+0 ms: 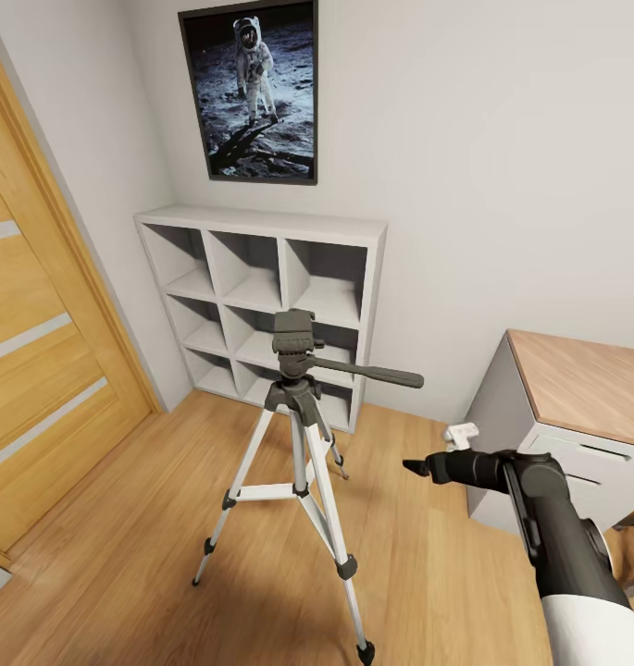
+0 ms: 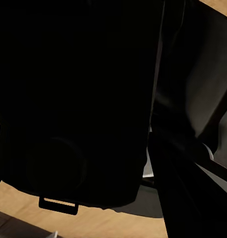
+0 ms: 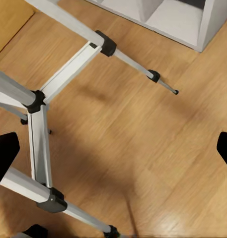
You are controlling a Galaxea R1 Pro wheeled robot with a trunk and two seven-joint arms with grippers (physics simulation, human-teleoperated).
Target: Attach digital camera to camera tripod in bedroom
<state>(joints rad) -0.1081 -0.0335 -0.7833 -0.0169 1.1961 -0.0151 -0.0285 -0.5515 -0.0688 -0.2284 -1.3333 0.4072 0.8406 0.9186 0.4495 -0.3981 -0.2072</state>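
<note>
Tripod (image 1: 303, 435) stands on wood floor (image 1: 131, 555) before white shelf (image 1: 261, 296), pan handle aimed at right gripper (image 1: 418, 467) just beside it. Right fingers (image 3: 5, 151) spread wide, nothing held. Left gripper's state cannot be told; black mass seen.

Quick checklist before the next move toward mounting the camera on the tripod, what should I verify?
1. Tripod standing upright, legs spread on the floor: ok.
2. Tripod head bare on top, nothing mounted: ok.
3. Right end effector open and empty: ok.
4. Right end effector apart from the pan handle: ok; it sits lower and to the side in the head view.
5. Camera held in the left end effector: cannot tell; the left wrist view has a black shape close up, too dark to identify.
</note>
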